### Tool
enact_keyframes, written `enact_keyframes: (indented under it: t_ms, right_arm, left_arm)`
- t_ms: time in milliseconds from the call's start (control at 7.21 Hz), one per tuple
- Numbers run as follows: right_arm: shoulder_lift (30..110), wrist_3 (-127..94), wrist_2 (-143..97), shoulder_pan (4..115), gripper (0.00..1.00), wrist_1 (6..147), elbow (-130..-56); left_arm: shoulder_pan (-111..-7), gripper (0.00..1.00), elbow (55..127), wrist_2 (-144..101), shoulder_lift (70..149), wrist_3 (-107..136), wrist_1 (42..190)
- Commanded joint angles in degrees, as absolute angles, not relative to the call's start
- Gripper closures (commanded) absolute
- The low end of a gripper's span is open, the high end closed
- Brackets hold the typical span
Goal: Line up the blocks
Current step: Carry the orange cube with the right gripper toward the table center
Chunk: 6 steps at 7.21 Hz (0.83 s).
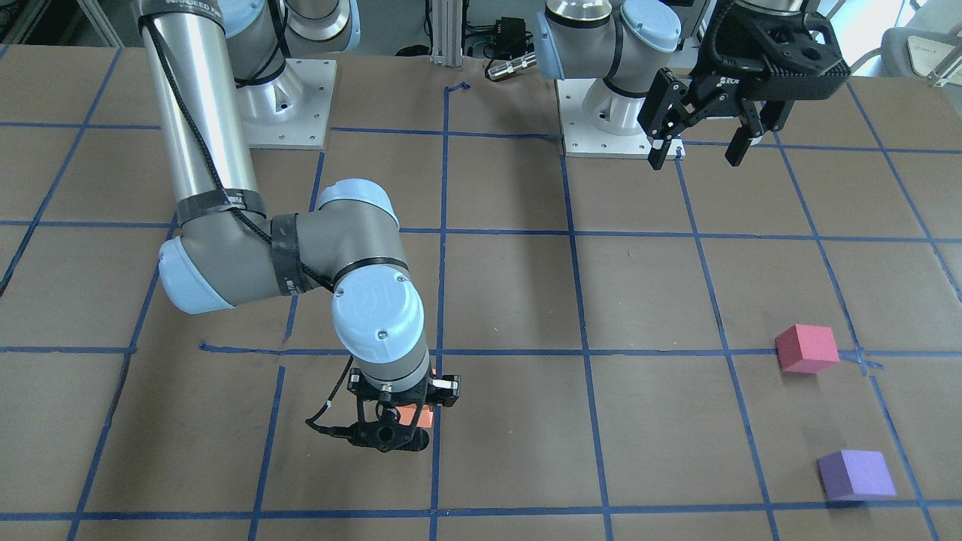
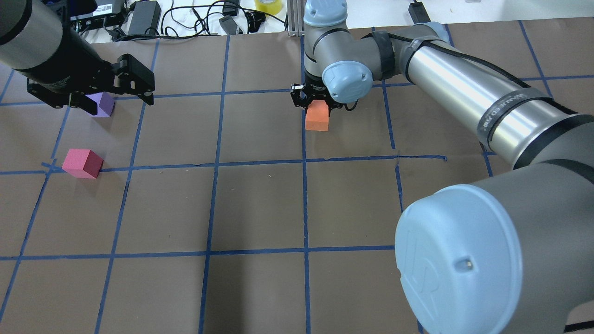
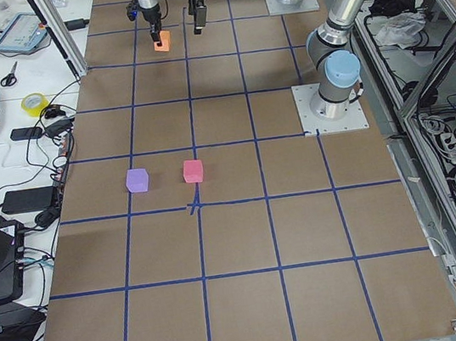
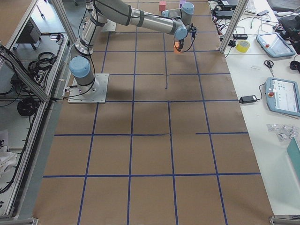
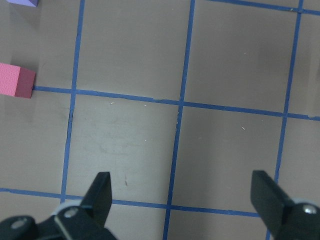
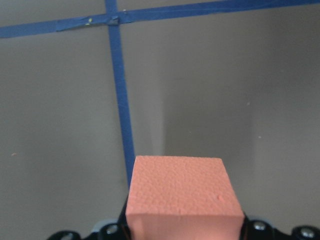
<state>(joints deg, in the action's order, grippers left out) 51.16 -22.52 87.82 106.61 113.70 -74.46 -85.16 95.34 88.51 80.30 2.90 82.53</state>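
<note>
My right gripper [image 2: 317, 103] is shut on the orange block [image 2: 317, 121] and points down, holding it well above the table beside a blue tape line. The block fills the bottom of the right wrist view [image 6: 182, 192]. It is mostly hidden behind the gripper [image 1: 406, 421] in the front view. The pinkish-red block [image 1: 806, 348] and the purple block [image 1: 855, 473] sit apart on the table on my left side. My left gripper [image 1: 699, 150] hangs open and empty, high above the table. In the left wrist view its fingers [image 5: 100, 192] frame bare table.
Blue tape lines [image 2: 304, 160] divide the brown table into grid squares. Cables, a tape roll [image 2: 268, 4] and power bricks lie beyond the far edge. My arm bases [image 1: 285, 113] stand on white plates on the robot's side.
</note>
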Motion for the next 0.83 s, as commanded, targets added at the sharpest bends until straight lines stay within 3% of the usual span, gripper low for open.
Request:
enact_keyframes:
  t_ms: [0,416,555,694]
  right_arm:
    - [47.39,-27.50,86.50,109.59,1.00,115.21,-71.64]
    - [45.62,-30.23,84.46,111.00,0.98,117.68,-71.54]
    - [45.53,-30.84,84.55,111.44,0.60,117.77,-71.54]
    - [45.44,-30.85,84.55,111.71,0.34,117.77,-71.63]
  left_arm:
    - [-85.17,0.00,95.45,88.51,80.16,2.90,82.53]
    - [-85.34,0.00,95.45,88.59,80.24,2.90,82.62]
    - [-85.34,0.00,95.45,88.51,80.24,2.90,82.62]
    - [-85.43,0.00,95.45,88.51,80.24,2.90,82.62]
